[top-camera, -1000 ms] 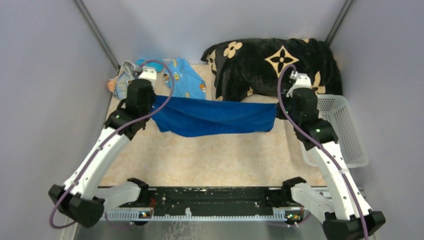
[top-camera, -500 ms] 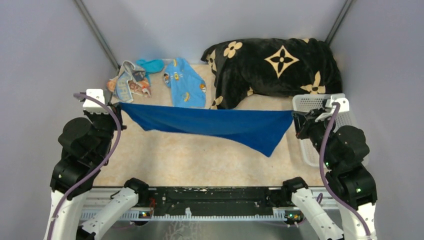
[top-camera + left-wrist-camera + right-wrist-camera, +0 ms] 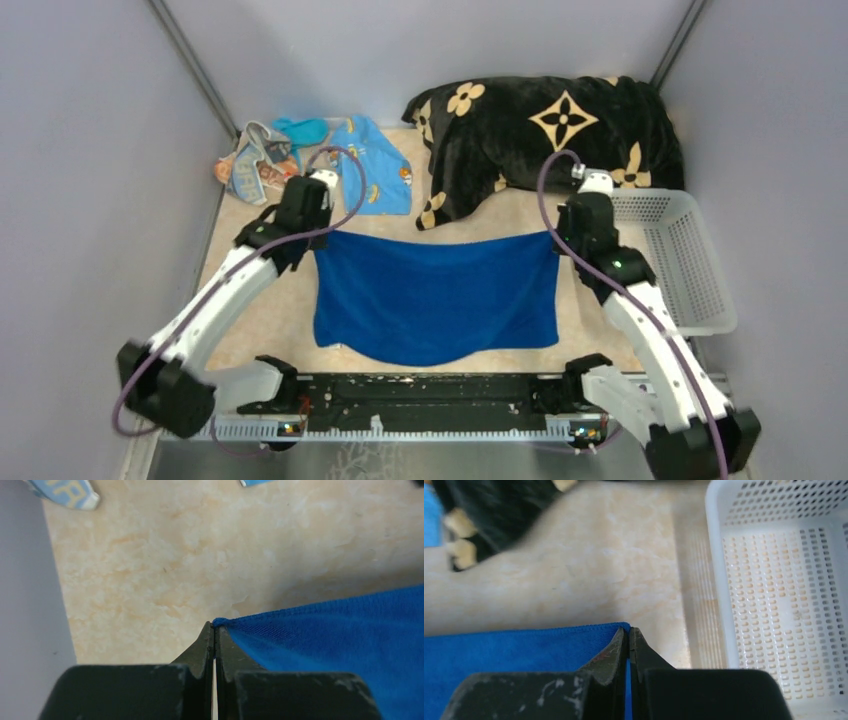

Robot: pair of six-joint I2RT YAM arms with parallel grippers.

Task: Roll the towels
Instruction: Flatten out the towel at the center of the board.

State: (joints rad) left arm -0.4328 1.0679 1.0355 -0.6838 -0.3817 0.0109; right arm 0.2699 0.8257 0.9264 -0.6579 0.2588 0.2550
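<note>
The dark blue towel is held spread above the table in front of the arms. My left gripper is shut on its far left corner. My right gripper is shut on its far right corner. The towel also shows in the left wrist view and the right wrist view. At the back left lie the light blue towel with cartoon prints, the turquoise towel and the striped towel.
A large black plush blanket with tan flowers is heaped at the back right. A white perforated basket stands at the right edge, close to my right gripper; it also shows in the right wrist view. Grey walls close in both sides.
Both arms swung back, stretched the towel in the air, then came forward again and are lowering it toward the table. Both grippers kept hold of the corners.
</note>
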